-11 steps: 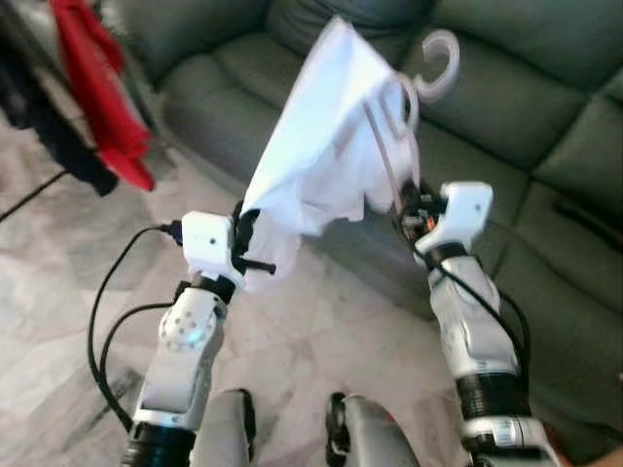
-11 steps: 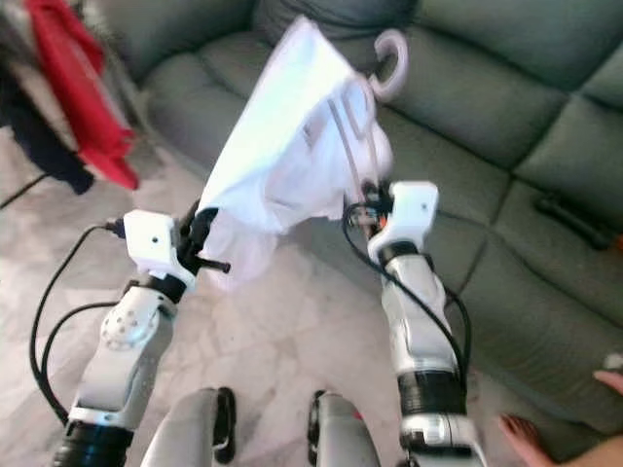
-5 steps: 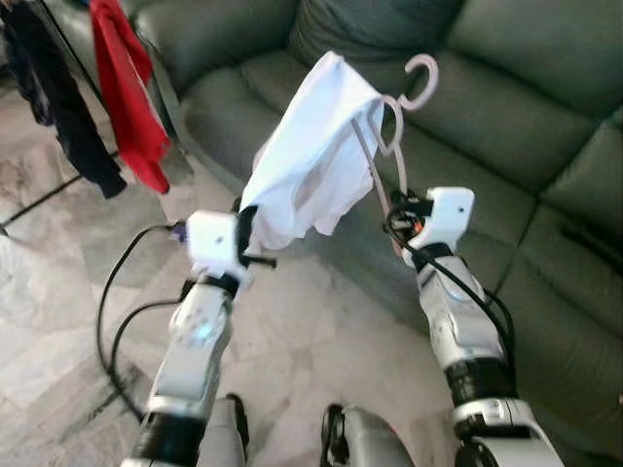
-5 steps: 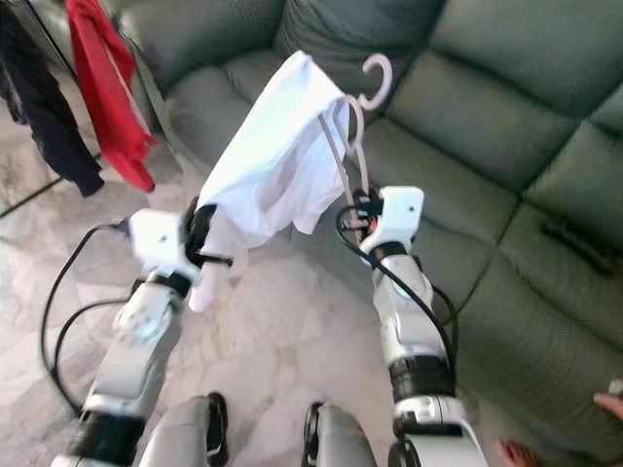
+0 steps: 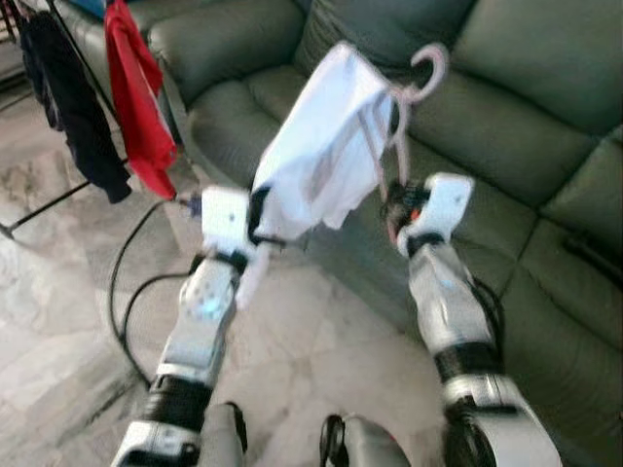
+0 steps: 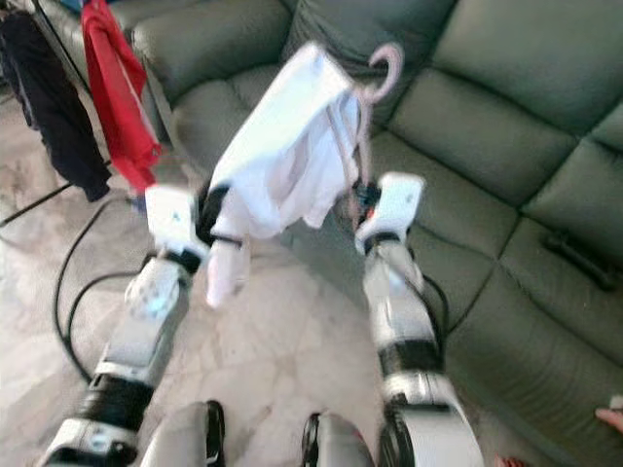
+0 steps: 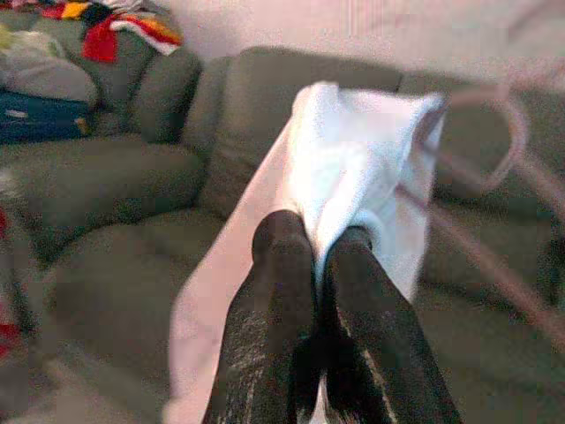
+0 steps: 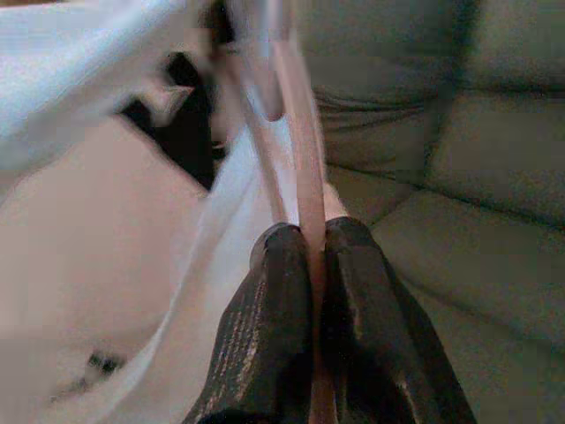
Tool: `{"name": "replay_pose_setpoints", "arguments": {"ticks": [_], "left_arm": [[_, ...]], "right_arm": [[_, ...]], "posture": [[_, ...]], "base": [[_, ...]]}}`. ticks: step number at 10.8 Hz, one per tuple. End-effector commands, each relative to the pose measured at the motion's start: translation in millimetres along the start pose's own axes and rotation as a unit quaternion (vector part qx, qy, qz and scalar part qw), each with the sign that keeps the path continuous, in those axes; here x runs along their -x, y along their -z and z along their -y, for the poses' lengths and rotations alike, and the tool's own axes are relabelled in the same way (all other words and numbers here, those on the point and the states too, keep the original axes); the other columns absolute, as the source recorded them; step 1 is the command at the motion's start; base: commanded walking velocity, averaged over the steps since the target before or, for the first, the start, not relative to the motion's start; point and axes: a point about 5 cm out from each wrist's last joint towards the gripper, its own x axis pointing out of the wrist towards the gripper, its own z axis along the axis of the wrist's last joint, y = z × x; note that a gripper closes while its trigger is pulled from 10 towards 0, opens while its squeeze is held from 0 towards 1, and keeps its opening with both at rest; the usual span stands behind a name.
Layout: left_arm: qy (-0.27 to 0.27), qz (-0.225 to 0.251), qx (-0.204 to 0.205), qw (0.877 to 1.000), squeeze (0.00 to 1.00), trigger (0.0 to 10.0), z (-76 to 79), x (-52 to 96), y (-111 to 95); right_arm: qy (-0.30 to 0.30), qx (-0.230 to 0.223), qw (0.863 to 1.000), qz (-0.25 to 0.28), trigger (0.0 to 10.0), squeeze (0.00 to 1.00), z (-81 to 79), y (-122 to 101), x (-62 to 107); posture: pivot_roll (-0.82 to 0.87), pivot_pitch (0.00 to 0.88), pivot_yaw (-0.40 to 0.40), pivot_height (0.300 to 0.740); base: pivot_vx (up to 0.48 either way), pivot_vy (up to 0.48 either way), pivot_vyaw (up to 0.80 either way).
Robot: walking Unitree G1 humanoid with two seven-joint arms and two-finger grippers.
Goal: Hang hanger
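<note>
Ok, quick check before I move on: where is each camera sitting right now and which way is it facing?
Left eye view: on the head, looking forward and down at the green sofa; both silver arms hold up the white garment on the pink hanger.
Right eye view: the head's other eye, same scene; red garment hanging at left.
Left wrist view: along the left pincer, shut on the white garment.
Right wrist view: along the right pincer, shut on the hanger's rod.
Shared: garment, hanger, sofa.
</note>
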Motion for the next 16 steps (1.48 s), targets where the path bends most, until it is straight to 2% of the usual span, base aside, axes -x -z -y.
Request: {"name": "replay_pose_setpoints", "arguments": {"ticks": [1,2,3,4,6,7,8,9,10,11,12,13,14,15,16], "left_arm": [[0.011,-0.001,0.02,1.0,0.0,10.0,6.2,4.0,-1.5],[0.023,-0.003,0.025,0.999,0.0,10.0,13.8,10.6,-0.8],[0.024,-0.009,0.028,0.999,0.0,10.0,17.1,18.5,3.5],[0.036,-0.014,0.045,0.998,0.0,10.0,17.5,23.6,4.8],[0.077,-0.026,0.079,0.994,0.0,10.0,24.4,26.6,0.4],[0.076,-0.016,0.072,0.994,0.0,10.0,24.3,23.7,-6.7],[0.062,-0.005,0.067,0.996,0.0,10.0,21.4,21.6,-11.2],[0.019,0.016,0.052,0.998,0.0,10.0,11.8,19.3,-18.0],[0.002,0.013,0.046,0.999,0.0,10.0,6.8,20.8,-18.0],[-0.004,0.008,0.043,0.999,0.0,10.0,4.9,22.9,-17.4],[-0.007,0.008,0.039,0.999,0.0,10.0,4.5,24.4,-18.0],[-0.009,0.011,0.035,0.999,0.0,10.0,4.0,23.9,-19.4],[-0.017,0.019,0.031,0.999,0.0,10.0,1.5,21.6,-22.9],[-0.016,0.026,0.032,0.999,0.0,10.0,0.1,20.1,-26.6],[-0.009,0.029,0.031,0.999,0.0,10.0,-0.4,19.0,-29.9]], "right_arm": [[0.076,-0.07,0.995,-0.001,10.0,0.0,18.8,-3.6,-2.3],[0.12,-0.148,0.981,-0.04,10.0,0.0,22.7,11.3,0.0],[0.128,-0.18,0.975,-0.028,10.0,0.0,16.6,4.3,-7.3],[0.12,-0.216,0.969,0.008,10.0,0.0,10.3,-20.7,-24.1],[0.114,-0.277,0.954,0.028,10.0,0.0,8.2,-50.8,-43.6],[-0.04,-0.3,0.953,0.012,10.0,0.0,-44.0,-62.7,-51.1],[-0.197,-0.308,0.931,0.01,10.0,0.0,-93.4,-70.5,-41.5],[-0.417,-0.286,0.863,-0.006,10.0,0.0,-145.5,-67.3,3.5],[-0.476,-0.202,0.851,-0.088,10.0,0.0,-144.2,-27.4,27.9],[-0.452,-0.124,0.865,-0.18,10.0,0.0,-122.1,17.2,37.9],[-0.264,-0.102,0.917,-0.281,10.0,0.0,-73.4,60.6,27.6],[-0.139,-0.131,0.939,-0.285,10.0,0.0,-39.2,69.8,23.5],[0.002,-0.166,0.944,-0.285,10.0,0.0,6.3,74.5,24.6],[0.051,-0.143,0.948,-0.281,10.0,0.0,31.6,74.8,29.5],[0.073,-0.124,0.95,-0.277,10.0,0.0,49.3,74.1,32.6]], "posture": [[0.03,0.093,-0.075,0.74],[0.03,0.108,-0.071,0.74],[0.04,0.126,-0.071,0.74],[0.05,0.138,-0.073,0.74],[0.06,0.157,-0.079,0.74],[0.06,0.169,-0.079,0.74],[0.06,0.173,-0.082,0.74],[0.07,0.182,-0.086,0.74],[0.07,0.189,-0.087,0.74],[0.06,0.194,-0.087,0.74],[0.06,0.199,-0.087,0.74],[0.06,0.2,-0.087,0.74],[0.05,0.203,-0.088,0.74],[0.05,0.205,-0.085,0.74],[0.06,0.207,-0.084,0.74]], "base": [[0.0,0.0,0.0],[0.0,0.0,0.0],[0.0,0.0,0.0],[0.0,0.0,0.0],[0.0,0.0,0.0],[0.0,0.0,0.0],[0.0,0.0,0.0],[0.0,0.0,0.0],[0.0,0.0,0.0],[0.0,0.0,0.0],[0.0,0.0,0.0],[0.0,0.0,0.0],[0.0,0.0,0.0],[0.0,0.0,0.0],[0.0,0.0,0.0]]}}
